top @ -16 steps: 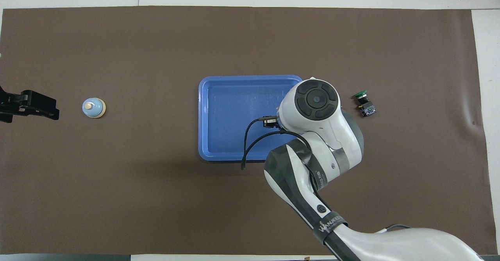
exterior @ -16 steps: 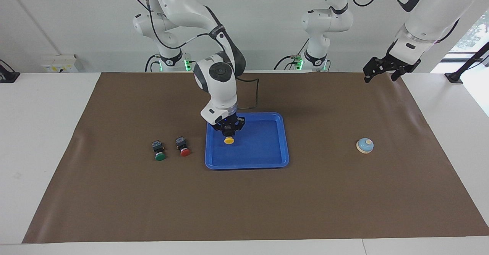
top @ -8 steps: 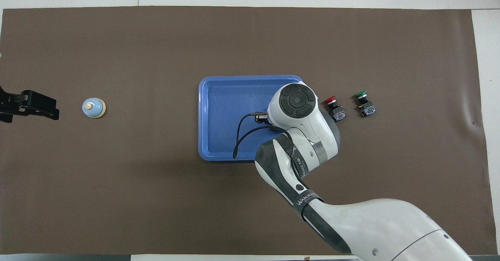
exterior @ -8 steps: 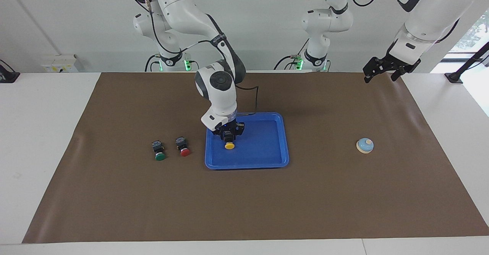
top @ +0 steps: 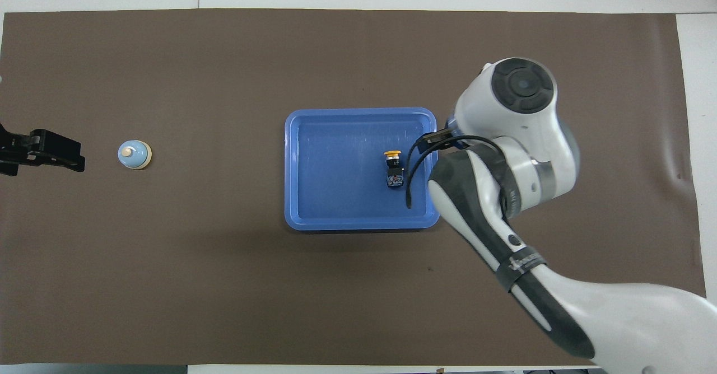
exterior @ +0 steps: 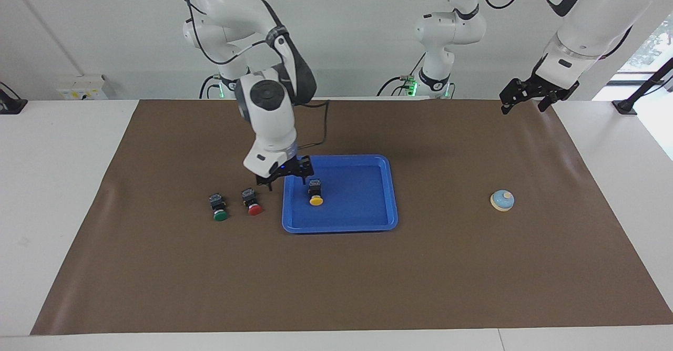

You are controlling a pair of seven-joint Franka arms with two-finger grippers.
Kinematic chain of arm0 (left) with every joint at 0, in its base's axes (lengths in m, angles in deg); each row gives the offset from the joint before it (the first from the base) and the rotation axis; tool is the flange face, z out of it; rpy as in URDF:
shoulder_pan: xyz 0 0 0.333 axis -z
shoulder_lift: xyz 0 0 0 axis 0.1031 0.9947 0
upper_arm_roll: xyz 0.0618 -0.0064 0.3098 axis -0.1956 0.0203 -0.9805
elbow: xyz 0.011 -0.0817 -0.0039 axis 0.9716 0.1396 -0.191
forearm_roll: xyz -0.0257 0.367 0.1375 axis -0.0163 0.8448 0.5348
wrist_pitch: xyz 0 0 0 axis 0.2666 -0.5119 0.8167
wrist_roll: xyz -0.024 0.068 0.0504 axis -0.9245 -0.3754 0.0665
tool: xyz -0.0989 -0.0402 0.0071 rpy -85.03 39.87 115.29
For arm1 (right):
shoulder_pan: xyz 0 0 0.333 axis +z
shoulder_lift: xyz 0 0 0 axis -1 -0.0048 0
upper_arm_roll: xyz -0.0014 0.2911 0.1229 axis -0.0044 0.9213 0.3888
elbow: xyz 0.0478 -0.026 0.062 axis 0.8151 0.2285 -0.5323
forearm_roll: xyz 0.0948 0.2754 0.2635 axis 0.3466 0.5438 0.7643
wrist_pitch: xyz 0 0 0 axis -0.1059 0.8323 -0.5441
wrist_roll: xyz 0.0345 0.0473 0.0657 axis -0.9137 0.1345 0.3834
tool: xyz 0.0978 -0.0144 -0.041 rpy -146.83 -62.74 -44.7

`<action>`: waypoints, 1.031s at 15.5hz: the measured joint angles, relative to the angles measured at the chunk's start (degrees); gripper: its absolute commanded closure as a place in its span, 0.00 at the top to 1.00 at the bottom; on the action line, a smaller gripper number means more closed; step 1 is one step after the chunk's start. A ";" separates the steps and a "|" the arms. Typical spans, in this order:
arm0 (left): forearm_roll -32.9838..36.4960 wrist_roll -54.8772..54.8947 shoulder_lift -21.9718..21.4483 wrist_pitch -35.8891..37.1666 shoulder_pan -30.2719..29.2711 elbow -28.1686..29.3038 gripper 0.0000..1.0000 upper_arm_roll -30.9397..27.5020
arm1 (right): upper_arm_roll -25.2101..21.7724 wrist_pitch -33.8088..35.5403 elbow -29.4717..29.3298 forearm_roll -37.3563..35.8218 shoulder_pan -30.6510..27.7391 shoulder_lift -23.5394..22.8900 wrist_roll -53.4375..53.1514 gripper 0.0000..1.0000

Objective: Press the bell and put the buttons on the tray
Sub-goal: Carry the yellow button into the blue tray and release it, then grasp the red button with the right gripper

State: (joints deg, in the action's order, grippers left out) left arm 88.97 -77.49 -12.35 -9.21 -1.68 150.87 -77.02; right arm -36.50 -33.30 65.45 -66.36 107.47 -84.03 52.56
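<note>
So far one button is placed: the yellow button [exterior: 315, 193] lies in the tray [exterior: 378, 219]. Red button [exterior: 252, 202] and green button [exterior: 217, 207] wait on the mat toward the right arm's end. Right gripper [exterior: 284, 179], open and empty, hangs over the tray's edge near them. Left gripper [exterior: 527, 97], open, waits well above the bell [exterior: 502, 200]; whether it was rung cannot be told.

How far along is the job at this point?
Done: the yellow button lies in the tray. In hand: nothing; the right gripper hangs open over the tray's edge. Left: the red button and green button. The left gripper waits; the bell shows no sign either way.
</note>
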 measured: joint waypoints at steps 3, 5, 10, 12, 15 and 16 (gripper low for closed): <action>0.00 0.00 0.00 0.00 0.00 0.00 1.00 0.00 | -0.14 -1.37 1.65 0.48 -3.29 -0.22 10.09 1.00; 0.00 0.00 0.00 0.00 0.00 0.00 1.00 0.00 | 0.18 -6.93 5.12 0.47 -2.30 -0.17 12.10 1.00; 0.00 0.00 0.00 0.00 0.00 0.00 1.00 0.00 | 0.18 -17.48 14.23 0.46 -2.59 -0.16 16.30 0.95; 0.00 0.00 0.00 0.00 0.00 0.00 1.00 0.00 | 0.07 -17.73 15.01 0.46 -2.84 -0.09 16.63 0.88; 0.00 0.00 0.00 0.00 0.00 0.00 1.00 0.00 | 0.02 -17.73 15.56 0.46 -3.33 0.06 16.65 0.59; 0.00 0.00 0.00 0.00 0.00 0.00 1.00 0.00 | 0.01 -17.73 15.86 0.46 -3.38 0.08 16.65 0.54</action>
State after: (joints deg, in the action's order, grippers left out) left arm 88.97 -77.49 -12.35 -9.21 -1.68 150.87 -77.02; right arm -36.50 -51.03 81.31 -65.90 104.10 -83.95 69.22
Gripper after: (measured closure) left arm 0.000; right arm 0.220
